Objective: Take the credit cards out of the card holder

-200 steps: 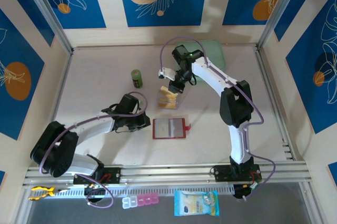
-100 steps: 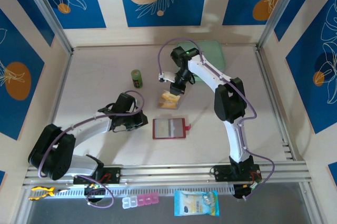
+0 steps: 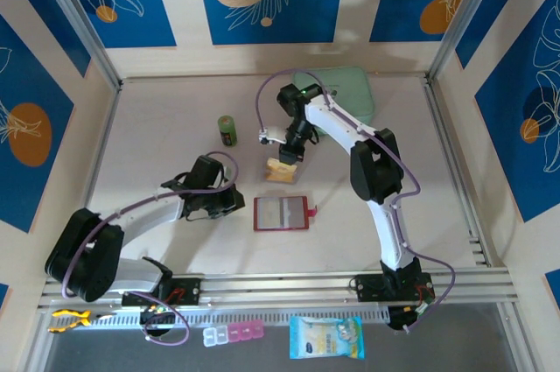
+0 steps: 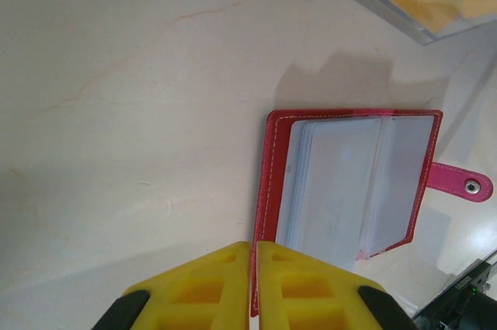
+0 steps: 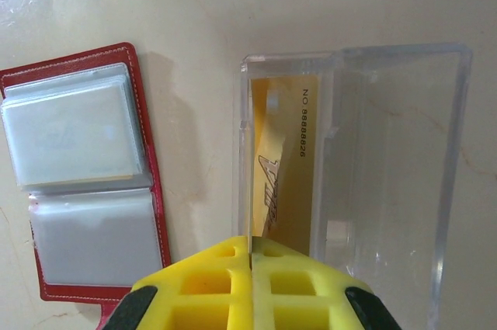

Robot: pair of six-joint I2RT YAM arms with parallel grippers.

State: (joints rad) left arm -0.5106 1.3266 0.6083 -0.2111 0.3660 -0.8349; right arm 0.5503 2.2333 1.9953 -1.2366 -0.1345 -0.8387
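The red card holder (image 3: pixel 282 213) lies open on the table, its clear pockets (image 4: pixel 349 182) facing up and its tab (image 4: pixel 466 185) at the right. My left gripper (image 3: pixel 238 203) is at its left edge, with the fingers (image 4: pixel 254 246) shut on nothing. Just beyond it stands a clear plastic box (image 3: pixel 282 171) with a tan credit card (image 5: pixel 299 151) lying inside. My right gripper (image 3: pixel 287 155) hangs over that box, its tips (image 5: pixel 250 241) shut on a second tan card (image 5: pixel 272 190) that slants into it. The card holder (image 5: pixel 147 190) lies in front of the box.
A green can (image 3: pixel 227 129) stands at the back left. A mint green case (image 3: pixel 346 83) lies by the rear wall, behind the right arm. A blue packet (image 3: pixel 325 337), a pill box (image 3: pixel 232 333) and a yellow tool (image 3: pixel 70 319) lie in front of the rail.
The right arm has swung left, bringing its gripper a little nearer over the clear box. The left gripper and the card holder have stayed put.
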